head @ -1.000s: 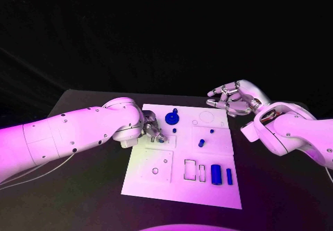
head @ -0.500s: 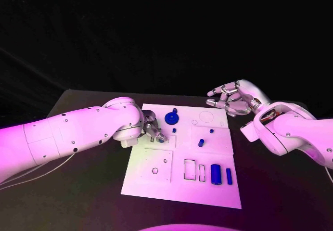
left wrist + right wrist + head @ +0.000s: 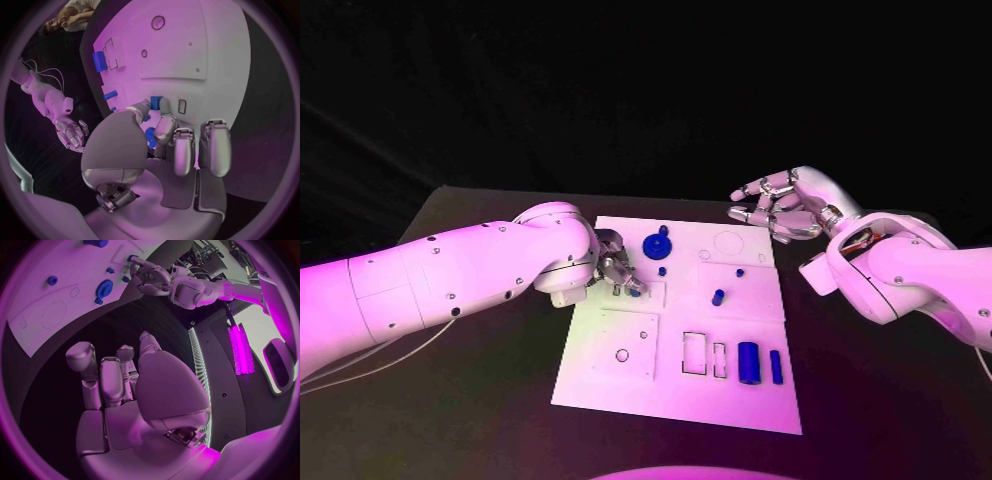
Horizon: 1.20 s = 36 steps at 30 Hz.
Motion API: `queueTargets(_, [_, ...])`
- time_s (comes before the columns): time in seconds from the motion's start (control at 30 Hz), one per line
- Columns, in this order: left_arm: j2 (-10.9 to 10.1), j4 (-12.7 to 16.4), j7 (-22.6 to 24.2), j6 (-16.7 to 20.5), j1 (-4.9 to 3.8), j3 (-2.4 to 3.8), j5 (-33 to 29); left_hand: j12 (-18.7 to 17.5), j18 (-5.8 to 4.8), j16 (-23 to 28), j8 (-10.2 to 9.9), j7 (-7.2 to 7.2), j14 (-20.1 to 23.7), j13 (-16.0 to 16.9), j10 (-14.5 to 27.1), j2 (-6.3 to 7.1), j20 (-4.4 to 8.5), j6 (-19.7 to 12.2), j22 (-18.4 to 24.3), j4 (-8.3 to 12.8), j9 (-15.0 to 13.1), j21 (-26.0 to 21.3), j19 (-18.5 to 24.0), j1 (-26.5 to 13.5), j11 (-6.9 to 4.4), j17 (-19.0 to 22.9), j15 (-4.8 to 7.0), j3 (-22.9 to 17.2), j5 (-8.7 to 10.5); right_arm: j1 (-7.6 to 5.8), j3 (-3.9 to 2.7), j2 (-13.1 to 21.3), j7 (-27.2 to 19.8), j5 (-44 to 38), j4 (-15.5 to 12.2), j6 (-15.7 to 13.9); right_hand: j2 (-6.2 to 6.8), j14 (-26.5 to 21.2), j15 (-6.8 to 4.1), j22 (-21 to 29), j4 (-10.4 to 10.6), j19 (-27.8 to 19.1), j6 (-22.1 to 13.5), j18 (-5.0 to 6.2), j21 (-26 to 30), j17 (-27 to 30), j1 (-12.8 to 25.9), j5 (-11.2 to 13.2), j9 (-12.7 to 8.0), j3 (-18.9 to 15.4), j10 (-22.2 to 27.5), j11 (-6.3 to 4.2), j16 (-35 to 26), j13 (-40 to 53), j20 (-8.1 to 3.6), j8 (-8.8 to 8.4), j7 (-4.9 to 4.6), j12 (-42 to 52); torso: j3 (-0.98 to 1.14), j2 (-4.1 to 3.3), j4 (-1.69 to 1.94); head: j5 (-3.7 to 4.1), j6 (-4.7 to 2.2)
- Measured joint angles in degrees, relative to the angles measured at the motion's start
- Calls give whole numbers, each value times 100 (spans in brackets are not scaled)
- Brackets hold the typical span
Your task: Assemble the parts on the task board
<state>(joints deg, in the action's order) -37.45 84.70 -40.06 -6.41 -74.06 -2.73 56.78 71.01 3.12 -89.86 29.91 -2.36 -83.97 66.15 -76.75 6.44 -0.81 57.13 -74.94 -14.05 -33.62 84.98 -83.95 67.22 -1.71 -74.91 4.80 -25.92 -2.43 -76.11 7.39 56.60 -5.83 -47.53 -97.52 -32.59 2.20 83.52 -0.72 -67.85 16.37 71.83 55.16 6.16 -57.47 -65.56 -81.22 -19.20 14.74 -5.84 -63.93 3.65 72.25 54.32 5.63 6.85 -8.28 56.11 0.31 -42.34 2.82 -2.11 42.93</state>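
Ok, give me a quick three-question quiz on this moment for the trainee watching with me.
1. Fill in: the blue gear sits near the task board's ___ edge, seen from the robot (near or far).
2. True or false: the right hand rests on the task board.
3. What is between the left hand's thumb and finger? A) a small blue part B) a screwdriver C) nothing

Key: 1 far. 2 false: it hangs over the black table beyond the board's far right corner, holding nothing. 3 A.
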Motion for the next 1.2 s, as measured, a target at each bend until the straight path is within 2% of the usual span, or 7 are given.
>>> queueTargets(0.17, [-4,0,0,1,0,3,-55,0,0,0,0,-1,0,0,0,-88,0,0,0,-18,-9,0,0,-14,0,0,0,-18,-5,1,1,0,0,1,1,0,0,0,0,0,0,0,0,0,0,0,0,0,0,0,0,0,0,0,0,0,0,0,1,1,0,-5,0])
queueTargets(0.9, [-18,-3,-1,-8,-2,10,-146,0,0,0,27,12,0,1,0,-188,0,-14,1,-31,-34,0,0,-49,0,0,0,-37,-21,5,2,7,1,4,0,3,0,0,0,0,0,0,0,0,0,0,0,0,-2,0,0,0,0,1,0,0,0,0,4,2,-1,-25,21])
queueTargets(1.1, [-18,1,1,-12,-3,13,-149,-66,1,0,37,22,0,-41,6,-224,0,-66,1,58,-45,0,0,-10,-5,0,0,-124,-6,5,2,12,2,4,-4,3,0,0,0,0,0,0,0,0,0,0,0,0,-2,0,0,0,0,1,0,0,0,0,4,2,1,-29,21])
queueTargets(1.2, [-22,5,1,-13,-5,14,-150,-135,1,0,38,22,0,-110,74,-162,0,-128,2,189,-46,0,0,93,-11,1,0,-172,-4,5,2,13,2,4,-4,4,0,0,0,0,0,0,0,0,0,0,0,0,-2,0,0,0,0,1,0,0,0,0,3,3,1,-29,22])
